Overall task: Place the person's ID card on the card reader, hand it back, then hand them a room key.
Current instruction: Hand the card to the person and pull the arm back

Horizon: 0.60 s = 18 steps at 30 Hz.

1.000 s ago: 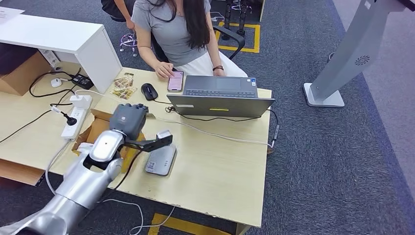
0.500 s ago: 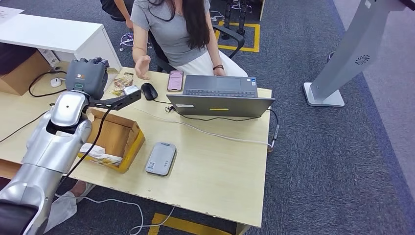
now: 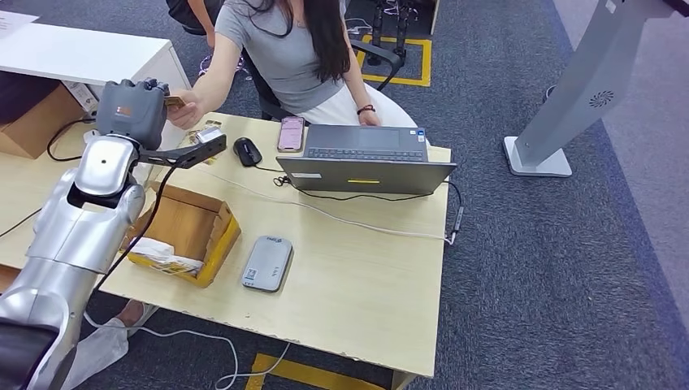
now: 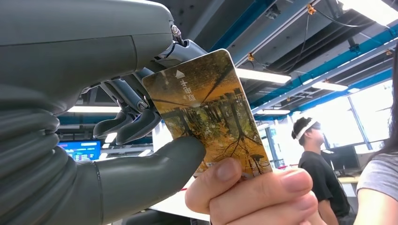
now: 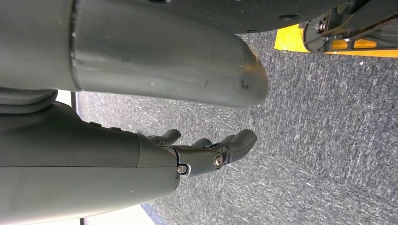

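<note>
Card [image 4: 209,115], autumn-tree print w/ a white arrow and a few white characters I can't read reliably, sits mid-frame in the left wrist view, pinched between the left hand's [image 4: 117,154] thick thumb and darker fingers [image 4: 126,126]; the person's hand [image 4: 253,192] grips its free end at the same time, so both hold it and it's touching both. Long axis runs from the robot's fingers out toward the person's fingers, i.e. the pull-off direction is straight away from the palm. In the head view this is upper left of frame: left hand [image 3: 130,110] raised over the desk's far-left corner, card edge [image 3: 174,101] just showing between it and the person's hand [image 3: 188,112]. Judgement: handover pt., next move needs the thumb to let go, not more reach. Whether this is the ID or room key, can't tell. Card reader [image 3: 267,262], grey w/ small label, unreadable, lies lower centre of desk, well apart from the card. Right hand [image 5: 206,150] hangs over carpet, fingers loosely apart, holding nothing; left is far nearer. Cardboard box [image 3: 191,227] between arm and reader; laptop [image 3: 366,162] centre.
</note>
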Tool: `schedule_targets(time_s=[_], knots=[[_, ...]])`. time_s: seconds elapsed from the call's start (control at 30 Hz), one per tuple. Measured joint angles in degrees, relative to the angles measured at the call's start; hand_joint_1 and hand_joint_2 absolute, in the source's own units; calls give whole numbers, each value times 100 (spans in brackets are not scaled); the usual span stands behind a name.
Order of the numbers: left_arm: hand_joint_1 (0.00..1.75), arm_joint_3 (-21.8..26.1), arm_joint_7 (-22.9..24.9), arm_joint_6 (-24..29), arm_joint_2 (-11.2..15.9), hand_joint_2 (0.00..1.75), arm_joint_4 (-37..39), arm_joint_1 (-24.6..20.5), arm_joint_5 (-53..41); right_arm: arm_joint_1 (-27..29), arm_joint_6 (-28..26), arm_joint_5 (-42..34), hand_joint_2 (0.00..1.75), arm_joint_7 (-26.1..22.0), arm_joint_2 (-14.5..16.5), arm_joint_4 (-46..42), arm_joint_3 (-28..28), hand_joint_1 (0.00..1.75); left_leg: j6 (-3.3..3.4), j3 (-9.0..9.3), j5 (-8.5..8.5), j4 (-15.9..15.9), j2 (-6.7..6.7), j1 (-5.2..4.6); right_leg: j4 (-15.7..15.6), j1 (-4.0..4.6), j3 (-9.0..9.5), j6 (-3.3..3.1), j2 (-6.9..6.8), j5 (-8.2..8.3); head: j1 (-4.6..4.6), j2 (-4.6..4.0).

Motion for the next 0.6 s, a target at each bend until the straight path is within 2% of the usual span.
schedule_targets(time_s=[0.17,0.2,0.3,0.33,0.6], knots=[[175,0,8,0,0,175,47,-32,-7,0,-63,-19,0,27,0,0,-2,0,0,0,0,0,0,0,0,0,0,0,0,0,0,0],[155,0,8,1,-1,175,58,-47,-5,1,-72,-25,0,38,0,0,-2,0,0,0,0,0,0,0,0,0,0,0,0,0,0,0],[24,-1,1,1,-9,175,97,-89,3,2,-31,-29,0,74,0,0,-1,0,0,0,0,0,1,0,0,0,-2,0,1,0,0,0],[0,-2,-1,-5,-16,175,109,-98,5,1,-10,-21,0,99,-1,0,-1,0,0,0,0,1,1,0,-1,-1,-2,0,1,0,0,0],[0,-3,-63,71,-89,175,39,-12,172,4,-91,2,0,101,-10,0,0,0,0,-2,0,1,5,0,-1,-1,-3,0,4,0,-1,0]])
